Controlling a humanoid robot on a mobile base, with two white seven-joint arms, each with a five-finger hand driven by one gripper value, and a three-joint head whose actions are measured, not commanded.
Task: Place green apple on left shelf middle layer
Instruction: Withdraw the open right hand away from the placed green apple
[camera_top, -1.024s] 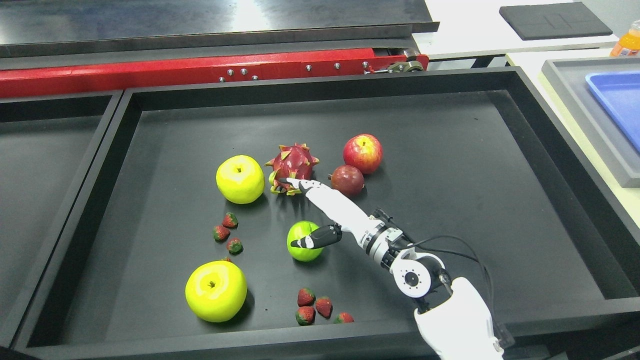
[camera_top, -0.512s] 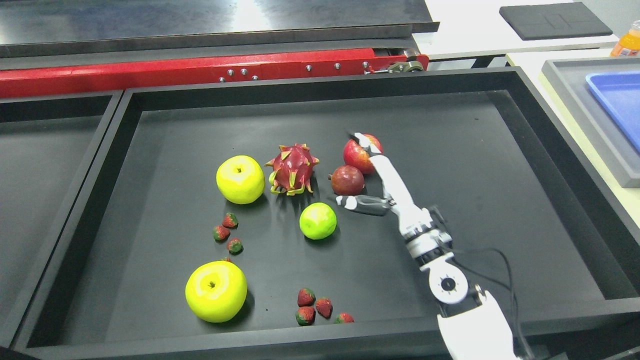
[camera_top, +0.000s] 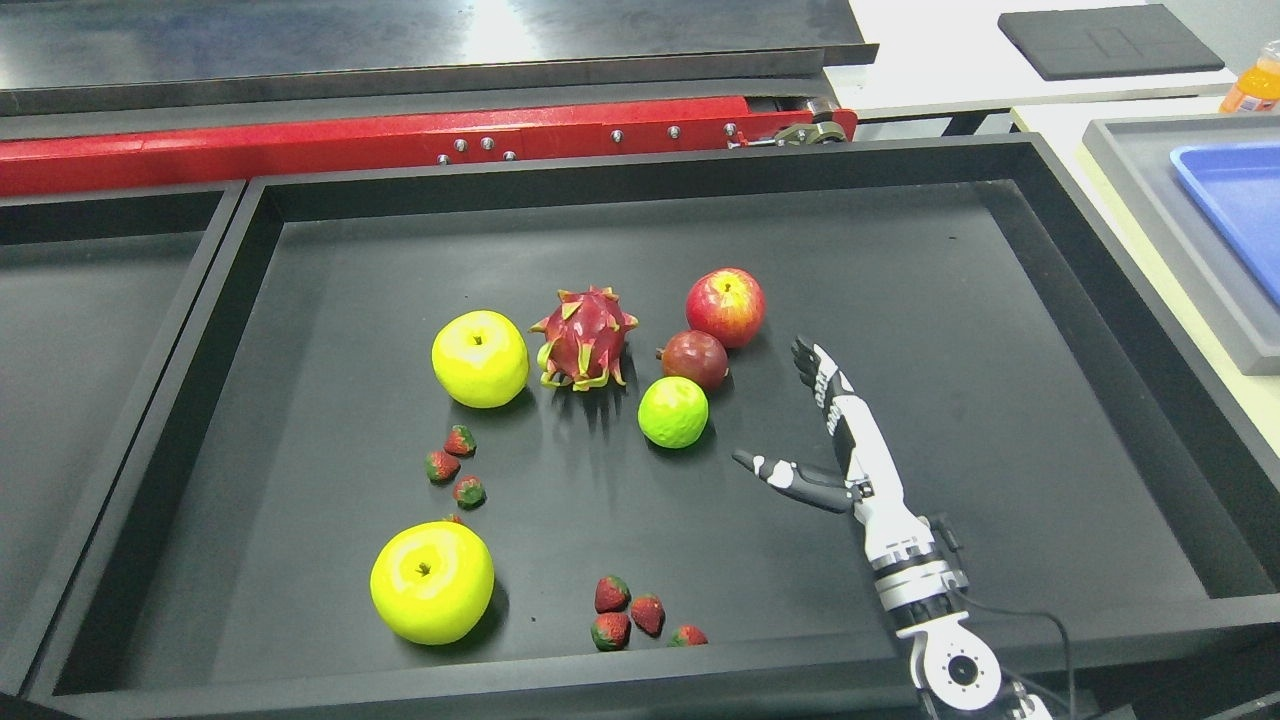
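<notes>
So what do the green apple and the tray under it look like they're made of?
The green apple looks like a plastic or foam replica, though I can't be sure: even bright colour and a dimpled, bumpy skin with a matte look. The tray has a matte black, non-reflective floor, possibly a rubber or foam liner, with raised dark walls.

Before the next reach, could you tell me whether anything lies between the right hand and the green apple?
Nothing visible does. The right hand is open, to the right of the green apple, with only bare tray floor between them. The dark red fruit sits close behind the apple, off that path. The shelf is not in view.
</notes>
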